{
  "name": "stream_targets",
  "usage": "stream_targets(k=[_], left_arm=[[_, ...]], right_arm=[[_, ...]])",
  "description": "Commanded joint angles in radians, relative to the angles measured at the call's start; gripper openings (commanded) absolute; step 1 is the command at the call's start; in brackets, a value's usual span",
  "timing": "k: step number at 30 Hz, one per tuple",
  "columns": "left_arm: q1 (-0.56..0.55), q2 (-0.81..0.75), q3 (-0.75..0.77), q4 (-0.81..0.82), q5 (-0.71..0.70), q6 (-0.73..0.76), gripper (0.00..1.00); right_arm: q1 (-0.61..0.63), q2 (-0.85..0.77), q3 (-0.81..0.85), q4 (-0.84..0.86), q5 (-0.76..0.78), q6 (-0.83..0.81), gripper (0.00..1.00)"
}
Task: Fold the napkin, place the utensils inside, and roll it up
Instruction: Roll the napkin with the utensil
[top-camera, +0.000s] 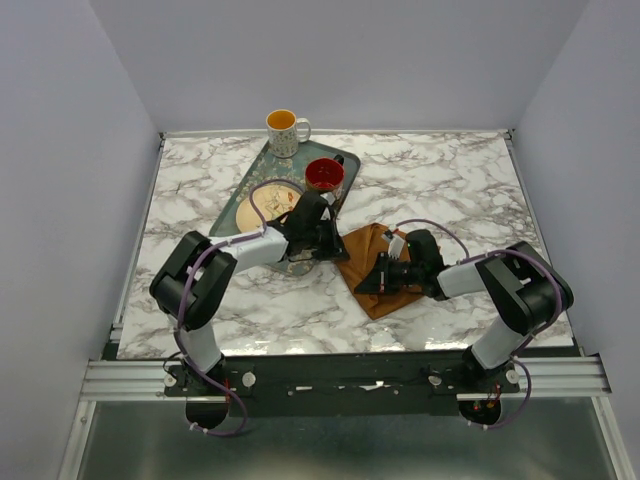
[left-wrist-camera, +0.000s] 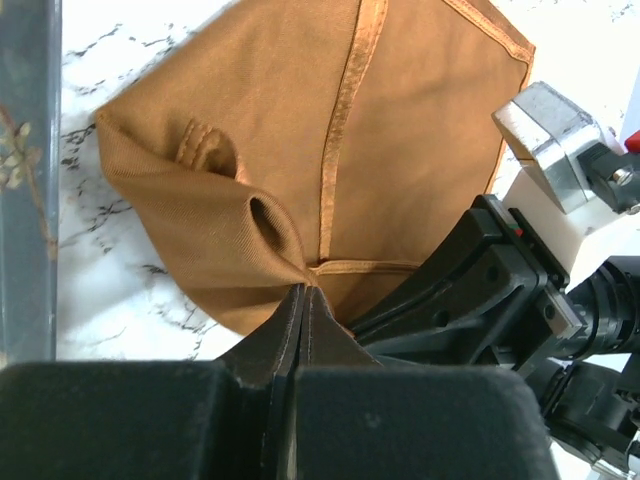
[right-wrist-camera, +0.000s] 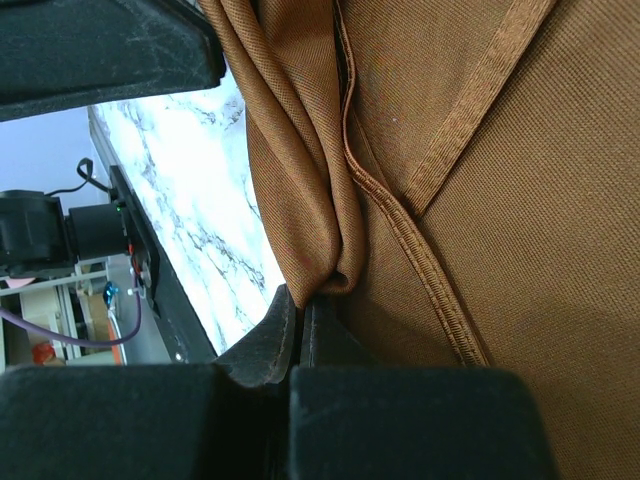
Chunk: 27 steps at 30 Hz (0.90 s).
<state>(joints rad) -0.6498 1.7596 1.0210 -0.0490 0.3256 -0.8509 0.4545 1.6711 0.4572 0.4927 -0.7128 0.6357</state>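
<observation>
Pinching napkin (left-wrist-camera: 400, 150), left hand (left-wrist-camera: 305, 290), plate (top-camera: 256, 210) half-hidden

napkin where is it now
The napkin lies just right of centre in the top view, beside the green tray, pinched by left gripper and right gripper.

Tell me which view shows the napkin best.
The left wrist view: the napkin fills it, with its hems, outline and pinched fold clear. The top external view shows it small and partly covered. The right wrist view shows only a close fold and hem.
</observation>
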Motion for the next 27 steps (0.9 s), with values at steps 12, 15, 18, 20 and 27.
stream_targets(k=[12, 15, 18, 20, 27], left_arm=[[0.016, 0.127, 0.060, 0.018, -0.006, 0.019, 0.00], [0.018, 0.146, 0.068, 0.005, -0.019, 0.026, 0.00], [0.019, 0.159, 0.060, -0.006, -0.037, 0.018, 0.00], [0.021, 0.172, 0.054, -0.011, -0.048, 0.012, 0.00], [0.021, 0.201, 0.027, 0.006, -0.066, 0.004, 0.00]], right_arm=[[0.001, 0.050, -0.020, -0.204, 0.079, -0.057, 0.02], [0.003, 0.039, -0.012, -0.241, 0.093, -0.064, 0.08], [0.003, 0.006, 0.006, -0.304, 0.125, -0.070, 0.24], [0.003, -0.039, 0.033, -0.351, 0.145, -0.077, 0.31], [0.010, -0.116, 0.132, -0.586, 0.282, -0.159, 0.39]])
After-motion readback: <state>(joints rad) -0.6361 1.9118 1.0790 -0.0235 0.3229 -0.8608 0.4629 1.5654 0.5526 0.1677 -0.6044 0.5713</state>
